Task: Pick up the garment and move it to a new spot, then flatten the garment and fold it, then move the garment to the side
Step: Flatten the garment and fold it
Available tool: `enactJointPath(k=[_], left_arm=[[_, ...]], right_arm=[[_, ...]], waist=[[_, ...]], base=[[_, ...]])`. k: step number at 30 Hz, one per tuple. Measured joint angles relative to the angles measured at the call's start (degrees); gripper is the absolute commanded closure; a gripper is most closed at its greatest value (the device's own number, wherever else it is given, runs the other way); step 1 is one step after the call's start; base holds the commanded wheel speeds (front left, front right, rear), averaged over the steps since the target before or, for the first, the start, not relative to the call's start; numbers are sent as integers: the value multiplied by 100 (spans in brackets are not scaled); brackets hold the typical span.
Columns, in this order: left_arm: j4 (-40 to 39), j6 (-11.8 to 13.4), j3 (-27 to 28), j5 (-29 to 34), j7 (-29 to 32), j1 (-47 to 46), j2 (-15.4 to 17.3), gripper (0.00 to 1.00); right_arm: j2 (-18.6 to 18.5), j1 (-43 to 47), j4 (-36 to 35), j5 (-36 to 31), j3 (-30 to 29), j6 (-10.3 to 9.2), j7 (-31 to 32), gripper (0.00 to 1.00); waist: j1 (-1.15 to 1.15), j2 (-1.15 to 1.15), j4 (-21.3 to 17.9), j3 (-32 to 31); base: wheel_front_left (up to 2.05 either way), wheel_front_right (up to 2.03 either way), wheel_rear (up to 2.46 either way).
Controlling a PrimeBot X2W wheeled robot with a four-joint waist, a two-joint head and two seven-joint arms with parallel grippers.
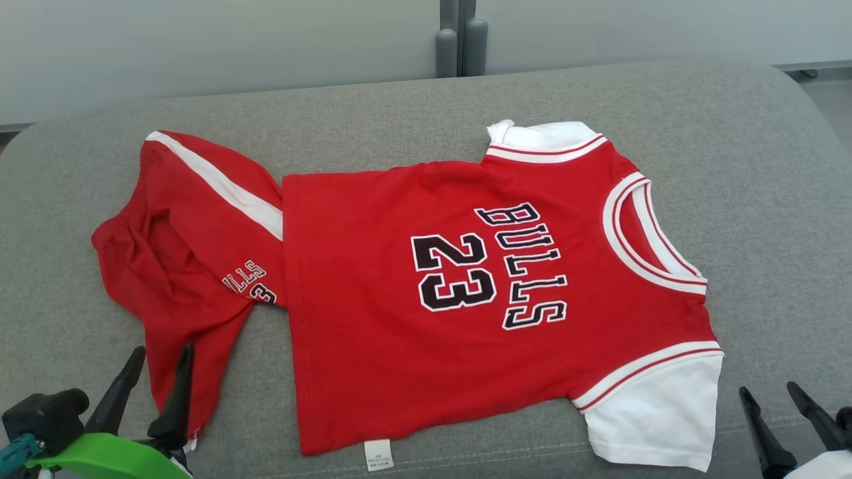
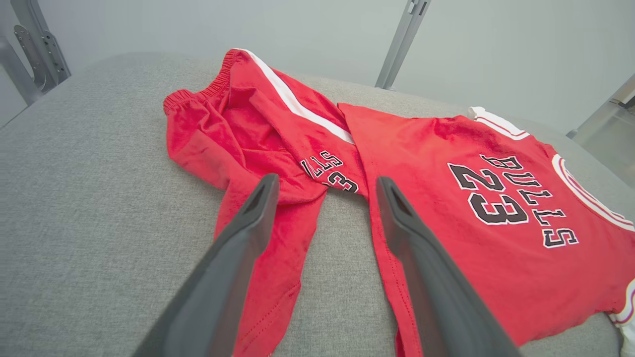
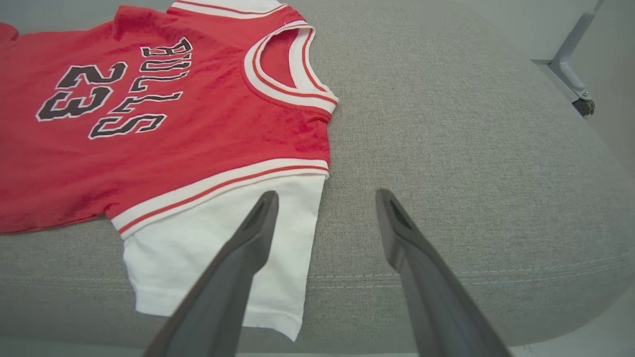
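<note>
Just off the hem end of the garment (image 1: 399, 346), on its near side, the left hand (image 1: 162, 351) hovers with its two dark fingers (image 2: 238, 258) spread wide apart and nothing between them. In the left wrist view one finger crosses a leg of a pair of red shorts (image 1: 173, 266) and the other crosses the garment's hem edge; whether either touches cloth I cannot tell.

At the garment's opposite end, just beyond its near white sleeve (image 1: 659, 412), the right hand (image 1: 768, 388) is likewise parted and empty. In the right wrist view one finger lies over the sleeve's outer edge and the other over bare grey cushion (image 1: 765, 166).

Between the two hands the garment lies spread, front up, on the cushion. Its hem is toward the robot's left and its striped collar (image 1: 632, 226) toward the right, so the black "BULLS 23" lettering reads sideways. The near sleeve lies flat and reaches the cushion's stitched front seam. The far sleeve is partly bunched at the garment's far edge. A small white label (image 1: 378, 455) sticks out from the near side edge, close to the hem.

Against the far part of the hem, the shorts lie rumpled, touching the garment. They show a white side stripe and small lettering, and one leg trails toward the left hand.

Behind the garment, past the cushion's far edge, two grey posts (image 1: 459, 40) stand against a pale wall.
</note>
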Motion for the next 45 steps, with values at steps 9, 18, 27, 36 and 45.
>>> enactJointPath(k=[9,18,27,36,45], left_arm=[[-158,16,-242,391,0,248,-504,0],[20,-163,-680,520,1,239,-817,0],[279,-388,-817,552,7,196,-895,0],[465,-525,-837,547,7,32,-979,0],[626,-630,-958,522,51,-30,-1021,0]], right_arm=[[283,-307,375,-447,123,0,29,0],[636,-564,878,-535,606,0,386,0],[899,-660,1403,-458,686,1,553,0],[1072,-1062,1753,-387,734,160,555,32],[1237,-1126,2083,-156,725,366,603,100]], waist=[[0,0,8,372],[0,0,-30,788],[0,0,-128,897],[0,0,-239,931],[0,0,-245,902]], base=[[0,0,0],[0,0,0],[0,0,0],[0,0,0],[0,0,0]])
